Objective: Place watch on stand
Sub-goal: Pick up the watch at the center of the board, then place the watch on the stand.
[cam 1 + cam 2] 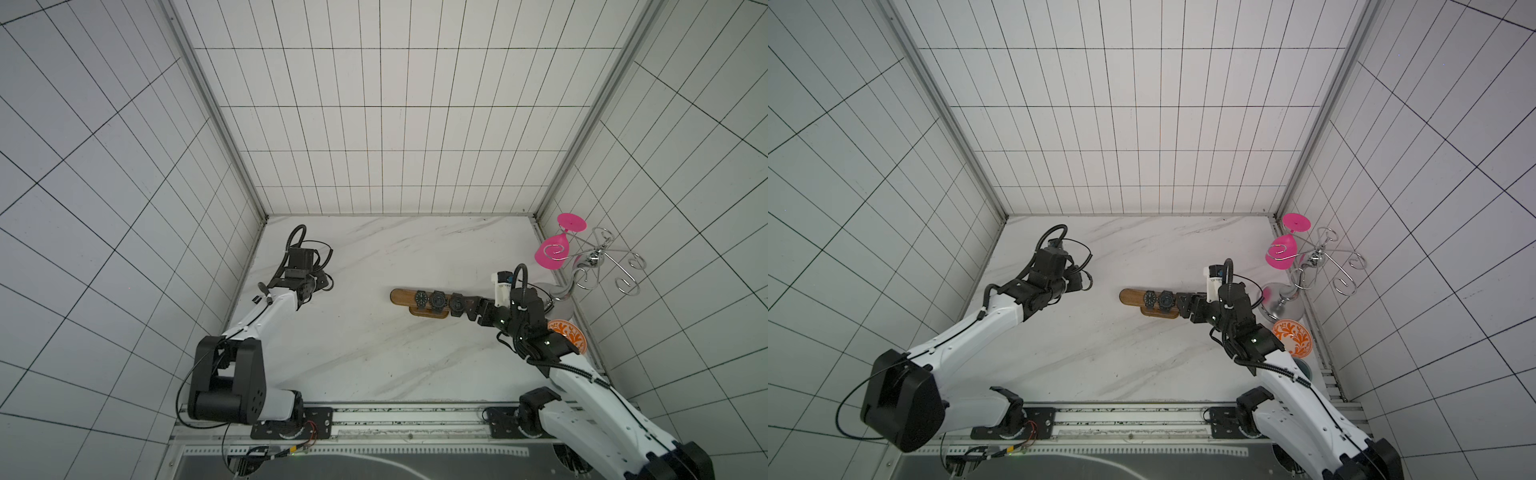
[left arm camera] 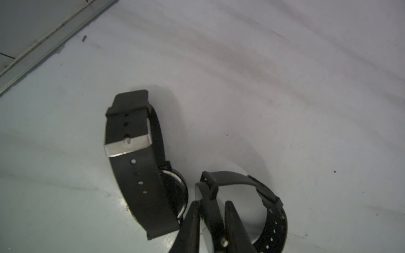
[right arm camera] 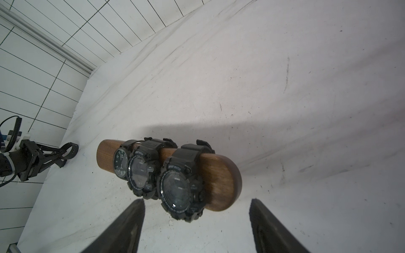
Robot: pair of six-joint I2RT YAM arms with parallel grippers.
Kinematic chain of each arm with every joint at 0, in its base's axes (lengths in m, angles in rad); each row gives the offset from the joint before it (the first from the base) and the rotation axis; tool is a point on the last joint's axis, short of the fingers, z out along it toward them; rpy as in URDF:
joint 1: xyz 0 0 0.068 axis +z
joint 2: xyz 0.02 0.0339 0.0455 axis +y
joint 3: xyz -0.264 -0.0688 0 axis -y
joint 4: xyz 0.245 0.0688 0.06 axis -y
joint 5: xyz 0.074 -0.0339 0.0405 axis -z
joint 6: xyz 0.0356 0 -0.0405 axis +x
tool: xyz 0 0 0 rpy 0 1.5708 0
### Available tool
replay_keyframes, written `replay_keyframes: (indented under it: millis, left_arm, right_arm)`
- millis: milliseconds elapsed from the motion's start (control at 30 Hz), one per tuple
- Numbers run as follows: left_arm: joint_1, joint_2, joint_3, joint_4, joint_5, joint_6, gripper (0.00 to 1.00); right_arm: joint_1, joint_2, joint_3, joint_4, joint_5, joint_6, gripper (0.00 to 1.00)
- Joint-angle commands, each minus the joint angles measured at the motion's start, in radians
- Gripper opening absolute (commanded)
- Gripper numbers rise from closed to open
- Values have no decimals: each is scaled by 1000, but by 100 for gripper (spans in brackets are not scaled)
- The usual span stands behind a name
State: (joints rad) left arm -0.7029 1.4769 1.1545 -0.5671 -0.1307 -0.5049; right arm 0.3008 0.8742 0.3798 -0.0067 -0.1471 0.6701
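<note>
My right gripper (image 3: 196,200) has its two dark, flat-sided fingers spread wide with nothing between them. It sits just short of the rounded end of the stand (image 3: 221,175) — a smooth brown wooden bar with visible grain, raised on a shorter oval base (image 1: 428,312). Three black watches wrap the bar side by side. The nearest watch (image 3: 182,188) is chunky, with a knobbly rubber case and a round dark glass lettered SPORT WATCH. The middle watch (image 3: 140,173) has the same build. The far watch (image 3: 120,164) is slimmer, with a dark dial and pale markings. Beyond it the bar's end is bare.

Well apart, across the matte white, grey-veined table (image 1: 374,365), my left gripper (image 2: 211,202) straddles the smooth black case of a looped watch (image 2: 258,190). I cannot tell whether the fingers press it. Just beside it lies a buckled watch (image 2: 133,164), its flat punched strap closed by a brushed steel buckle.

By the right wall stands a silver wire rack (image 1: 593,259) of spirals — a pink glass (image 1: 550,251) hangs in it, and an orange patterned dish (image 1: 569,332) sits nearby.
</note>
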Motion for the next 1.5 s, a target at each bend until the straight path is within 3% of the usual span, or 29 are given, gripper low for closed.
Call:
replay_keyframes:
  millis: [0,133,233,367,567,767,967,1300,1467]
  left_arm:
    - [106,-151,-91,-1,-117,-35,52]
    - [271,-342,-254,53,-179,-24,55]
    - [423,-404,-312,51,-142,-30,56]
    - [616,-410,-356,53,-59,-42,54]
    - [819,-371,-439,116,5,-78,53]
    - [887,-231,-417,135,-5,-50,51]
    - [993,-101,-388,163,98,-34,42]
    - [995,13,-348,213,75,-24,38]
    - [996,70,-312,225,72,-18,29]
  right_arm:
    - [-9,-42,86,-87,76,-74,78]
    - [-11,-71,120,-107,81,-119,78]
    - [-11,-78,140,-108,52,-138,78]
    - [-11,-71,150,-104,5,-158,77]
    - [-11,-75,144,-103,-28,-168,77]
    - [-11,-71,123,-79,-39,-159,77]
    - [-11,-54,120,-63,-60,-161,77]
    - [15,-58,107,-52,-40,-175,77]
    - [21,-60,97,-49,-42,-170,77]
